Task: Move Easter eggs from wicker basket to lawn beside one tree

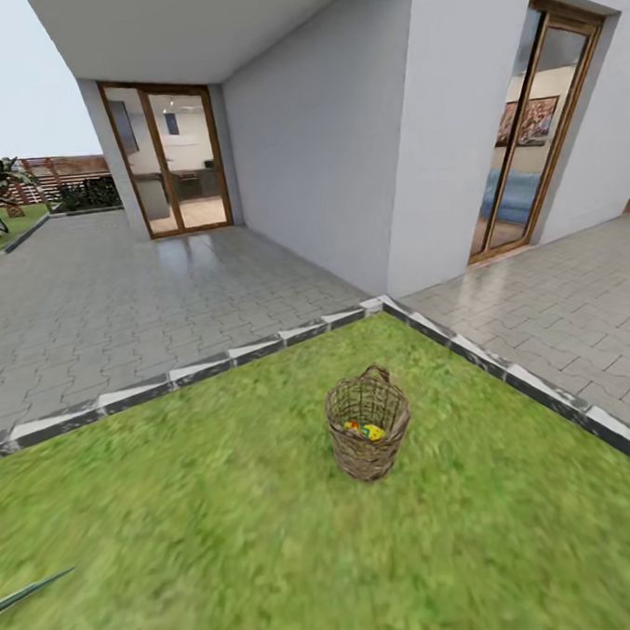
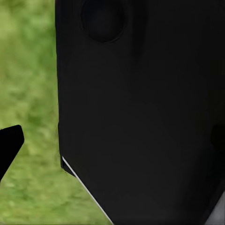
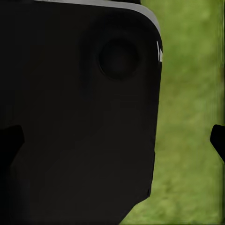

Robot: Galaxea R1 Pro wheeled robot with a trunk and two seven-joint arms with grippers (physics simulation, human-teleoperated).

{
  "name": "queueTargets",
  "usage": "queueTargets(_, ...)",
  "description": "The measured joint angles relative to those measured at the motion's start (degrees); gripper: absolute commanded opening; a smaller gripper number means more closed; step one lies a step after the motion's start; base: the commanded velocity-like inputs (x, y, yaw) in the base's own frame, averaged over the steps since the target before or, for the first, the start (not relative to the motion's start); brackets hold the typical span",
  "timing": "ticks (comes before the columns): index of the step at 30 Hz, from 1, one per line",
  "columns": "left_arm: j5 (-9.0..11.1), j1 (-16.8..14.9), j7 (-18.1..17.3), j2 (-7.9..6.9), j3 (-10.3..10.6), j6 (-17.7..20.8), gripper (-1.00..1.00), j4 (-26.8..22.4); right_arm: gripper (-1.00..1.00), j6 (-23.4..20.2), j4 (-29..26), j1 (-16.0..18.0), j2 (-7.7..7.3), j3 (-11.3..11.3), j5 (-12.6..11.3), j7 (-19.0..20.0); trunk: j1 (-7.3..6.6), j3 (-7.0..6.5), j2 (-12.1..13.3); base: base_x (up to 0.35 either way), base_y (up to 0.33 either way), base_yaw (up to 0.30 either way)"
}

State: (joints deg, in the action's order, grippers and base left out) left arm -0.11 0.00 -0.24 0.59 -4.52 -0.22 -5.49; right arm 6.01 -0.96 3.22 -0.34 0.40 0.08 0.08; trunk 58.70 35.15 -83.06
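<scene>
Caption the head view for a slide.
Wicker basket holding Easter eggs stands on the lawn beside grey paving, near the house corner.

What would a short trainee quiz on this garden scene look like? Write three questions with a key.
1. True or false: the wicker basket stands on the paving.
2. What colours show inside the basket? A) yellow and red B) purple C) white
3. Fill in: the stone kerb separates the lawn from the ____.

Key: 1 false, it stands on the lawn. 2 A, from the eggs seen over the rim. 3 the grey paving.
</scene>
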Motion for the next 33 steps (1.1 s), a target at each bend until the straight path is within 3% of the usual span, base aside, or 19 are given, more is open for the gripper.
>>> queueTargets(7, -0.31, 0.00, 0.00, 0.80, 0.26, -0.01, 1.00, 0.09, 1.00, -0.01, 0.03, 0.00, 0.04, -0.01, 0.00, -0.06, 0.01, 0.00, 0.00, 0.299, -0.187, 0.020)
queueTargets(13, -0.43, 0.00, 0.00, 0.88, 0.30, -0.02, 1.00, 0.09, 1.00, 0.05, 0.05, 0.01, 0.00, -0.06, 0.00, -0.08, 0.02, 0.00, 0.00, 0.182, -0.298, 0.242)
queueTargets(28, -0.39, 0.00, 0.00, 0.84, 0.27, -0.02, 1.00, 0.02, 1.00, 0.06, 0.05, 0.01, 0.02, -0.07, 0.00, -0.29, 0.03, 0.00, 0.00, 0.021, -0.341, 0.293)
queueTargets(33, -0.31, 0.00, 0.00, 0.80, 0.21, -0.07, 1.00, -0.01, 1.00, 0.04, 0.03, 0.01, 0.00, -0.07, -0.02, -0.31, 0.03, 0.00, 0.00, 0.000, -0.139, 0.174)
